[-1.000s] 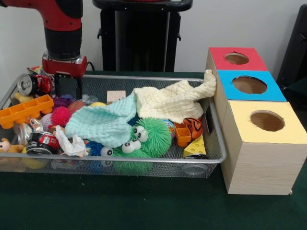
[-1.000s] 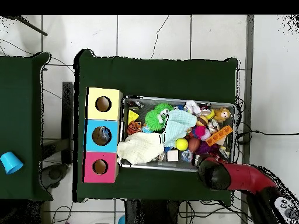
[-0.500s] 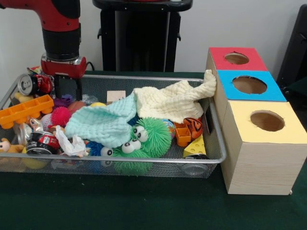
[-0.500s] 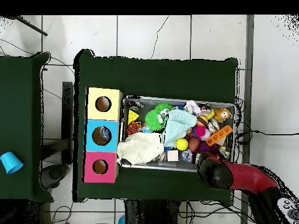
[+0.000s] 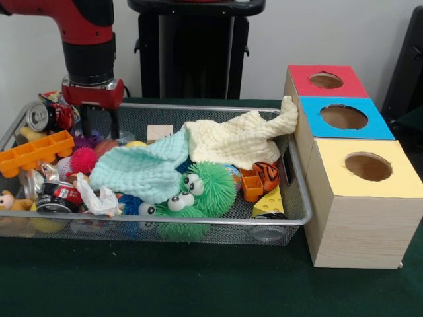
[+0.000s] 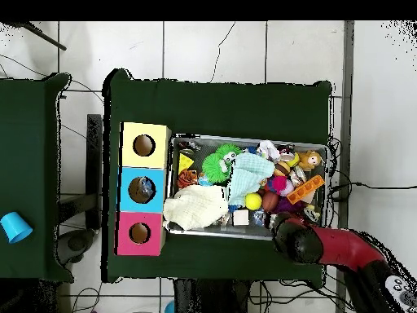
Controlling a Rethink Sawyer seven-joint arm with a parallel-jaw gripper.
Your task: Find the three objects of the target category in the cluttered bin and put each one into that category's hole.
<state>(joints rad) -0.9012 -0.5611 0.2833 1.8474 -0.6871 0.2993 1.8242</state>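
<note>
Far left in the front view: wire mesh bin (image 5: pixel 198 221) on the green table (image 5: pixel 165 284), packed with clutter. At its left end, a small bear figure (image 5: pixel 8 200) against the near rim, an orange toy block (image 5: pixel 33 153) lying above it, a drink can (image 5: pixel 39 116) up by the far corner. Red and black arm down over that far left corner, gripper (image 5: pixel 99 122) low among the toys beside a pink spiky ball (image 5: pixel 84 159); fingers visible and wide open, with nothing held between them. Toward the middle, a mint cloth (image 5: pixel 142 170) spread over the heap, a cream cloth (image 5: pixel 238 142) beyond it, draped up onto the bin's right rim and touching the box. In front of them, a green fuzzy toy with googly eyes (image 5: pixel 201 191). Further right, a tiger figure (image 5: pixel 266 175) and a yellow cheese wedge (image 5: pixel 269 202) in the near right corner. Just beside the bin on the right, wooden sorting box (image 5: pixel 357 224) with three holes in a row: red top (image 5: pixel 327 80) farthest, blue top (image 5: pixel 344 117) in the middle, yellow top (image 5: pixel 367 166) nearest. Target category not evident.
</note>
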